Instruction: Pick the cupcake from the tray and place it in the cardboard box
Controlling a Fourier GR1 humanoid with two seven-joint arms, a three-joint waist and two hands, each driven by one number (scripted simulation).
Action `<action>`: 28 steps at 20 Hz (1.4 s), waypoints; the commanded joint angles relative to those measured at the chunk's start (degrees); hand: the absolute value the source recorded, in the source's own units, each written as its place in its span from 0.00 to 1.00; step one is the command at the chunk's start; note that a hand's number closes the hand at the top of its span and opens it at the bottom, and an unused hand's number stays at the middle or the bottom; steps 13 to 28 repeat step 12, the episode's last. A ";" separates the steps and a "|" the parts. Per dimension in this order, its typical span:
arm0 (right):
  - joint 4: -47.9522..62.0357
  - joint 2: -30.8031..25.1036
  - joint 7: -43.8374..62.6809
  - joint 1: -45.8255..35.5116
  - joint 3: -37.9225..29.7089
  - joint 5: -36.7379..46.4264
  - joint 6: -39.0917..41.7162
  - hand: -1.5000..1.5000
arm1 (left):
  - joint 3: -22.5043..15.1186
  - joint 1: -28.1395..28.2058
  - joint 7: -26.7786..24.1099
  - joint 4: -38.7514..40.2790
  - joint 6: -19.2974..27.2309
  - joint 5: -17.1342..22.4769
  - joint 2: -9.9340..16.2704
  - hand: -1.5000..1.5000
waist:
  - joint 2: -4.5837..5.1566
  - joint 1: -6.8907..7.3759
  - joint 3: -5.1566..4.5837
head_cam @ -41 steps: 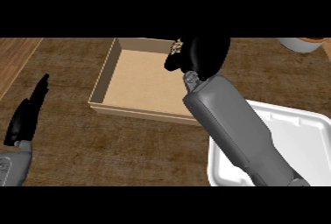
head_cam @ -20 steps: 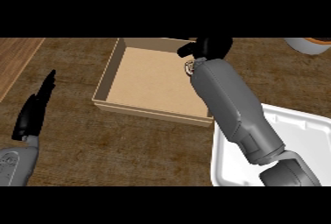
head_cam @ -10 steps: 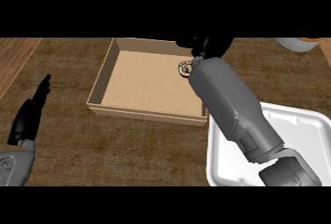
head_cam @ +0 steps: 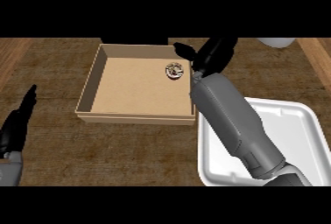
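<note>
The cupcake (head_cam: 173, 70) lies inside the cardboard box (head_cam: 90, 94), on its floor close to the right wall at the far end. My right hand (head_cam: 211, 53) hovers over the box's far right corner, just right of the cupcake and apart from it, thumb spread out and fingers relaxed, holding nothing. Its grey forearm slants down across the white tray (head_cam: 304, 131), which stands to the right of the box. My left hand (head_cam: 17, 127) rests open at the lower left edge, fingers pointing up.
A white round vessel (head_cam: 278, 42) shows partly at the top right. Lighter wooden strips (head_cam: 13, 52) border the dark counter on the left and right.
The right hand has let go of the cupcake, which now lies on the box floor, and has drawn back a little to the right. The left hand has barely shifted.
</note>
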 commanded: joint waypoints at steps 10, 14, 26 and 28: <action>-41.77 0.23 11.57 30.54 10.54 14.12 12.82 0.00 | 2.11 5.18 0.84 -3.98 0.97 0.36 0.23 0.50 | -0.87 -3.54 -0.04; -46.44 -0.18 9.75 39.67 12.65 15.08 13.68 0.00 | 1.65 5.16 -1.84 -1.92 2.43 -0.20 -1.60 0.50 | -0.34 -3.59 -0.06; -46.44 -0.18 9.75 39.67 12.65 15.08 13.68 0.00 | 1.65 5.16 -1.84 -1.92 2.43 -0.20 -1.60 0.50 | -0.34 -3.59 -0.06; -46.44 -0.18 9.75 39.67 12.65 15.08 13.68 0.00 | 1.65 5.16 -1.84 -1.92 2.43 -0.20 -1.60 0.50 | -0.34 -3.59 -0.06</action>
